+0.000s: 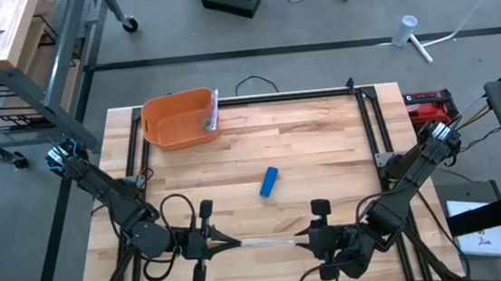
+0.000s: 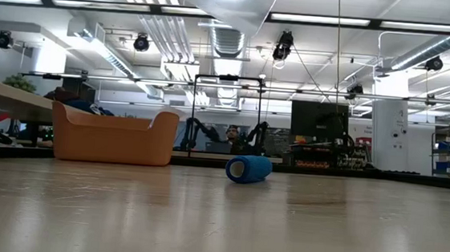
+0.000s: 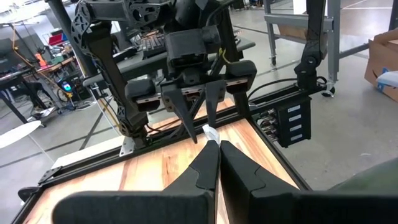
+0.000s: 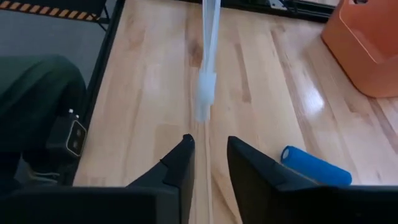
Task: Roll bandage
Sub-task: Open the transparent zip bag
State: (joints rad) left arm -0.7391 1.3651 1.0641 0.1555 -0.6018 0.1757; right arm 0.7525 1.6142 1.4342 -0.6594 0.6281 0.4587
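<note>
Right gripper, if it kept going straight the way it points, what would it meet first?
Probably the thin white bandage strip just ahead of the right gripper, whose fingers are apart. Beyond it waits the left gripper, shut on the strip's far end.

Lying on a pale wooden table (image 1: 323, 143): an orange bin (image 1: 179, 119) near the far left corner, a blue roll (image 1: 270, 182) near the middle, well apart.
</note>
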